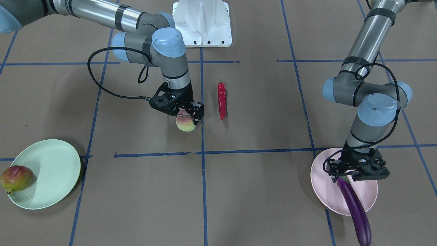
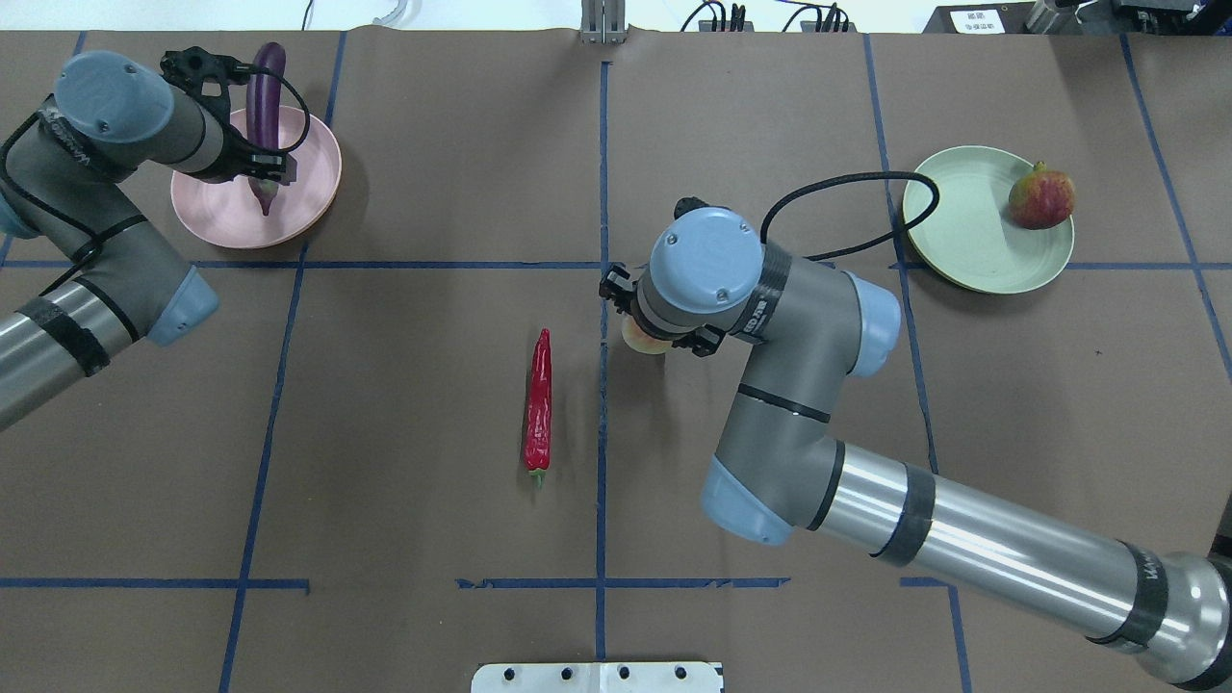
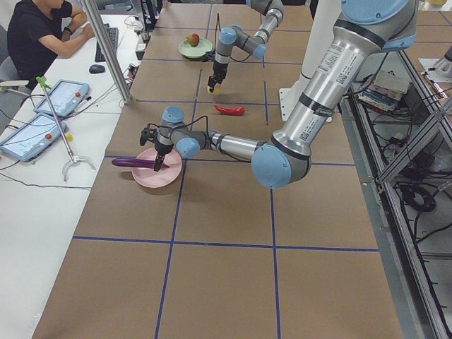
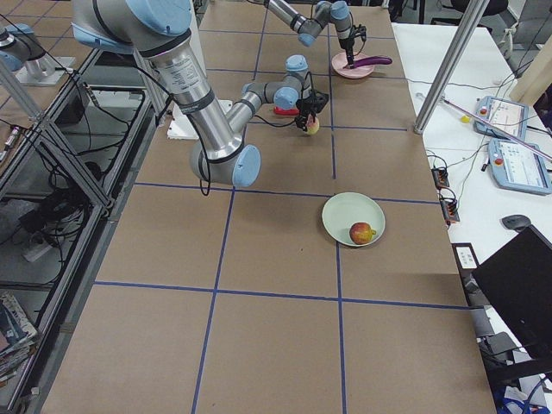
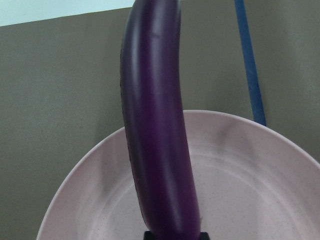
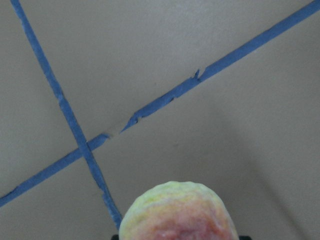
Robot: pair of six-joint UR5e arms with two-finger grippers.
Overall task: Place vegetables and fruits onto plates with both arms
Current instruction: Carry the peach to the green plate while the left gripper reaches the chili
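Near the worktop's far left corner, the left end effector (image 1: 342, 178) is letting go of the eggplant (image 2: 264, 96) at its cap end over the pink plate (image 2: 207, 217). The long body is overhanging the rim toward the far edge. The eggplant is probably best drawn inward across the plate's middle, or it may tip off. The chili (image 2: 537, 409) is lying near the worktop's centre. Near it, the right end effector (image 1: 187, 117) is gripping the peach (image 1: 186, 127). The peach should be heading for the bare half of the green plate (image 2: 962, 241), clear of the pomegranate (image 2: 1041, 195) by its right rim. Print on the right arm (image 2: 962, 539) and a white label (image 2: 967, 20) beyond the far edge are too small to read.
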